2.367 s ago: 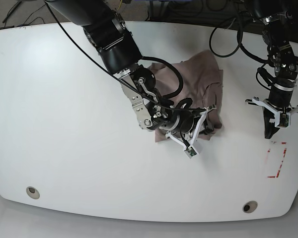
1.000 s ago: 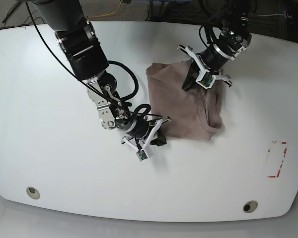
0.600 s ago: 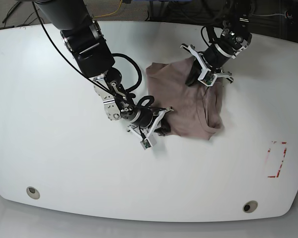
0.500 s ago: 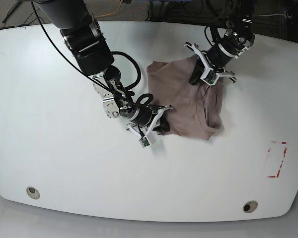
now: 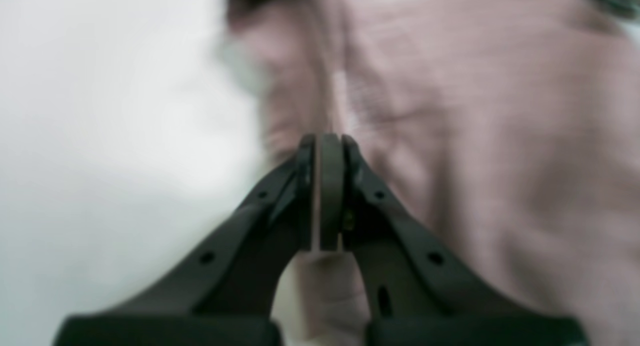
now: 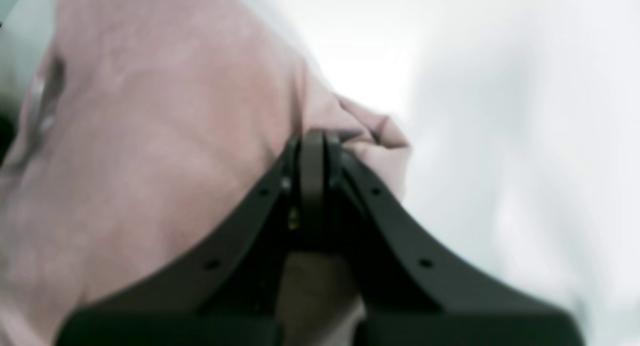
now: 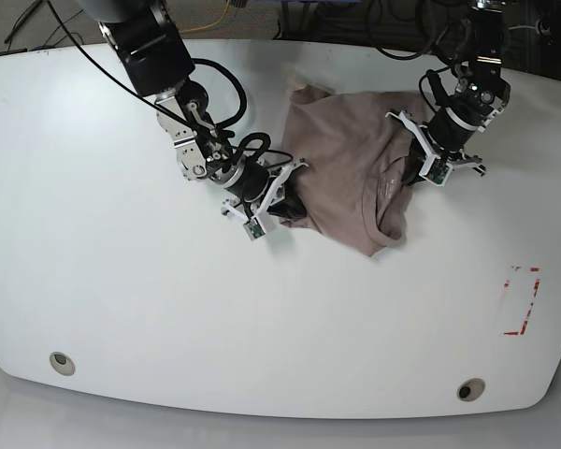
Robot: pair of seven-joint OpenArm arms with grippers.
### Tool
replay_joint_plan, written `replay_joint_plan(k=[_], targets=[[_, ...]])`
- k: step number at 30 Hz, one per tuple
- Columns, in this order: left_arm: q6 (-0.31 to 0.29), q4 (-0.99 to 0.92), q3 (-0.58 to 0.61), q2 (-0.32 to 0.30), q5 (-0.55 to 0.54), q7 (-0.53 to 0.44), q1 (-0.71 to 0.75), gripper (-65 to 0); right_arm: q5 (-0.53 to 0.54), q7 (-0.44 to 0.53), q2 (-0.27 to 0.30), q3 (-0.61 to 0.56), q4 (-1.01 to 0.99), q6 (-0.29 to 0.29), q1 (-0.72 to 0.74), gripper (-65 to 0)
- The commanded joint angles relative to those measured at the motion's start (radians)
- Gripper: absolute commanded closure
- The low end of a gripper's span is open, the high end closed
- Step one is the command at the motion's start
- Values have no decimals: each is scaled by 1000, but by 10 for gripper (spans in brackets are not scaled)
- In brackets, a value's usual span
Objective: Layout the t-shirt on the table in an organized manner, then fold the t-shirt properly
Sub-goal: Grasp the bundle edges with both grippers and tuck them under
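Observation:
The mauve-brown t-shirt (image 7: 341, 159) lies bunched and wrinkled on the white table (image 7: 122, 281), right of centre at the back. My right gripper (image 7: 282, 202), on the left side of the base view, is shut on the shirt's near-left edge. In the right wrist view, the right gripper (image 6: 312, 136) is shut with the t-shirt (image 6: 150, 136) folded around its tips. My left gripper (image 7: 415, 172) is shut on the shirt's right edge. In the blurred left wrist view, the left gripper (image 5: 322, 141) pinches a thin sliver of the t-shirt (image 5: 475, 136).
A red tape rectangle (image 7: 522, 299) marks the table at the right. Two round grommet holes (image 7: 62, 361) (image 7: 470, 389) sit near the front edge. Cables hang over the back edge behind the shirt.
The right gripper has pulled its shirt edge towards the back. The left gripper has moved right and nearer with its edge. The shirt has shifted with them and spread sideways.

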Motion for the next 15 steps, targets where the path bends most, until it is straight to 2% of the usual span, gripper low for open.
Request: replay_joint_plan(k=[1,9,15], targets=[[0,-12,-4,-42,-12,-25,-18,0,-25,-49,23,-1,59,-44,-41,0],[0,-72,-7,-86,-13,-25,-58,0,-27,-49,55,-1,192,-96,-150,0],[0,-77,-16,-89,-13,-26,-106,0,-21,-49,79,-1,263,-130,-172,0]])
